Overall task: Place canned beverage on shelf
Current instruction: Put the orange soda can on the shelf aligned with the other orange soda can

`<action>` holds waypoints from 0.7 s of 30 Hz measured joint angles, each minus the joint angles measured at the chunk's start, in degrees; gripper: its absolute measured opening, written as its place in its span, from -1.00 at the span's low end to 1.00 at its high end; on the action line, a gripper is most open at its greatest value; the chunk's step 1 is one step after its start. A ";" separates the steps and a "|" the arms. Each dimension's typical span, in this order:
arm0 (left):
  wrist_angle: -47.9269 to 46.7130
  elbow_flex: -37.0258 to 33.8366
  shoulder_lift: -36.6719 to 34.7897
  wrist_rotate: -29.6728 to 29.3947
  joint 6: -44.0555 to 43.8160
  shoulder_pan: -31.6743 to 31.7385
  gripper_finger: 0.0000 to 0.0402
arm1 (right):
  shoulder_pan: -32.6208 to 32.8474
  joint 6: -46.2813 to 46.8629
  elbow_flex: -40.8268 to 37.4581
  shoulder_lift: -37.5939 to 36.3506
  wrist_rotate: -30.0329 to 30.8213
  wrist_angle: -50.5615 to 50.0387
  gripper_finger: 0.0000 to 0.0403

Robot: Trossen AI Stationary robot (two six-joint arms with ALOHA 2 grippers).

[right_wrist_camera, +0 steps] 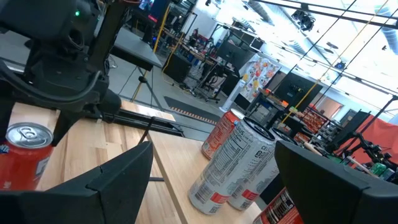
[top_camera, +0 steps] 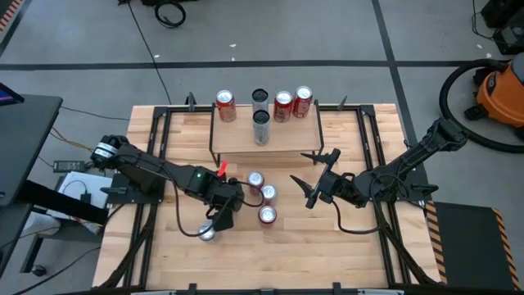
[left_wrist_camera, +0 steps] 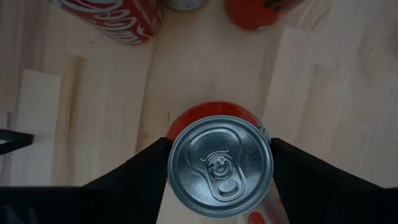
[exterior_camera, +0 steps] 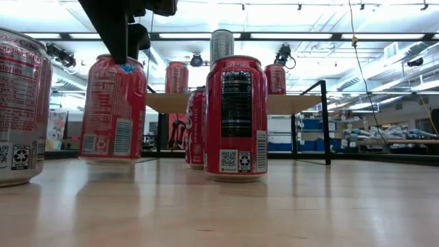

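My left gripper is shut on a red beverage can whose silver top faces the wrist camera. In the low view this can hangs a little above the tabletop. In the high view my left gripper hides it. The shelf, a light plank on black legs at the far middle, carries several upright cans, among them a red can. My right gripper waits open and level to the right of the loose cans, with nothing between its fingers. My left gripper pinches the can's upper side wall between its two fingers, one on each side just below the top rim. The fingers come from above, pointing steeply down. The can hangs upright, its base clear of the table.
Two red cans and a silver one stand on the table just right of my left gripper. Another can stands near its near side, large in the low view. Bare plank shows along the shelf's near strip.
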 joint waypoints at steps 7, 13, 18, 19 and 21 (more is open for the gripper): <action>-2.69 2.79 -0.12 -0.02 3.30 1.77 0.25 | -0.02 0.00 0.00 0.00 0.00 0.00 0.73; -7.61 8.38 -0.20 -1.47 6.40 4.14 0.25 | -0.02 0.00 0.00 0.00 0.00 0.00 0.73; -9.69 11.92 -0.20 -1.66 8.78 7.08 0.25 | -0.02 0.00 0.00 0.00 0.00 0.00 0.73; -10.10 12.44 -0.20 -1.71 9.25 7.56 0.25 | -0.02 0.00 0.00 0.00 0.00 0.00 0.73; -11.25 13.51 -0.20 -1.71 10.50 8.44 0.25 | -0.02 0.00 0.00 0.00 0.00 0.00 0.73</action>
